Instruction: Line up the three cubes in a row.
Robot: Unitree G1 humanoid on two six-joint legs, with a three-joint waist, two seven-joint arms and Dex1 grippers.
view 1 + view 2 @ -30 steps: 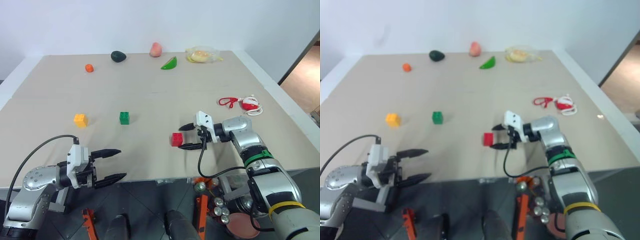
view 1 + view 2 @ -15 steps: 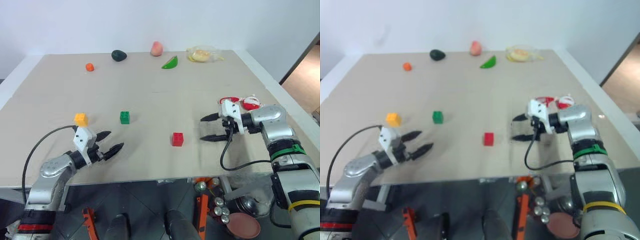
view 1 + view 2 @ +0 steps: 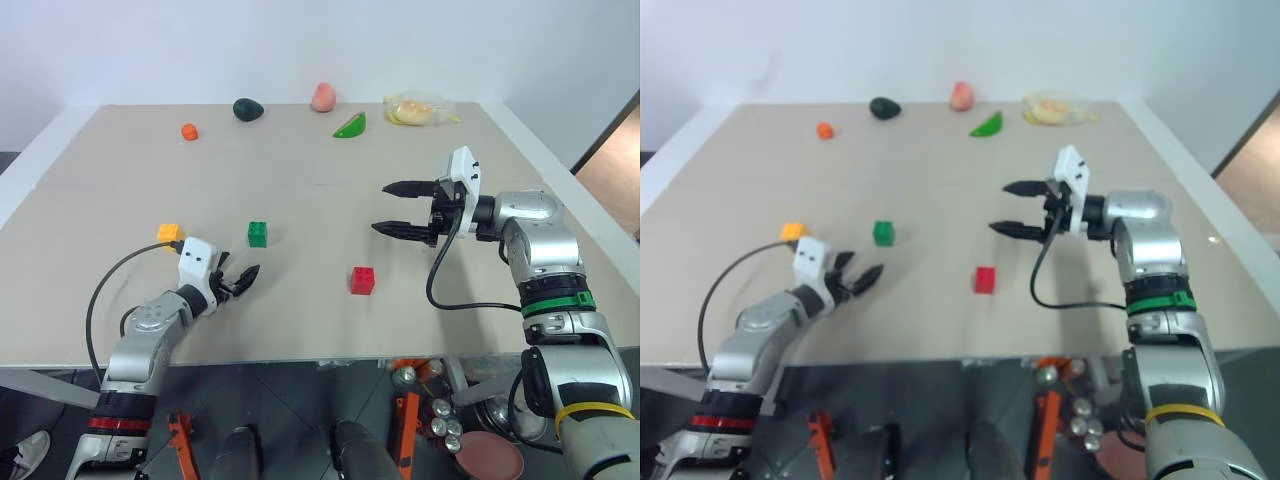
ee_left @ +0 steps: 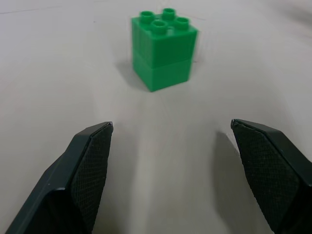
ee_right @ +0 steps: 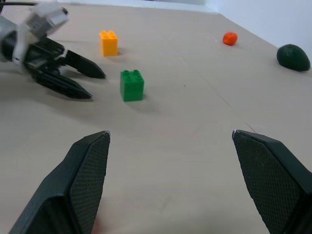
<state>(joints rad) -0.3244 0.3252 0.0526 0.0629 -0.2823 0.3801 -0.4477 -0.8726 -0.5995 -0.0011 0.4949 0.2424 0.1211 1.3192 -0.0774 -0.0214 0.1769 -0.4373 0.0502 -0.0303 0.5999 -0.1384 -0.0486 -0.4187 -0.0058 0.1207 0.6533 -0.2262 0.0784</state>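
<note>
From where I stand the row isn't finished. The yellow cube [image 3: 168, 233] and green cube [image 3: 258, 233] sit roughly level on the table [image 3: 300, 170], well apart. The red cube [image 3: 362, 280] lies off toward four o'clock of the green one, nearer the front edge, so it breaks the line.

The left gripper [image 3: 238, 281] is low over the table, fingers spread wide and empty, pointing at the green cube, near it but not touching. The right gripper [image 3: 402, 208] hangs above the table at about one o'clock of the red cube, jaws wide, holding nothing.

I'd say at least one cube needs shifting.
</note>
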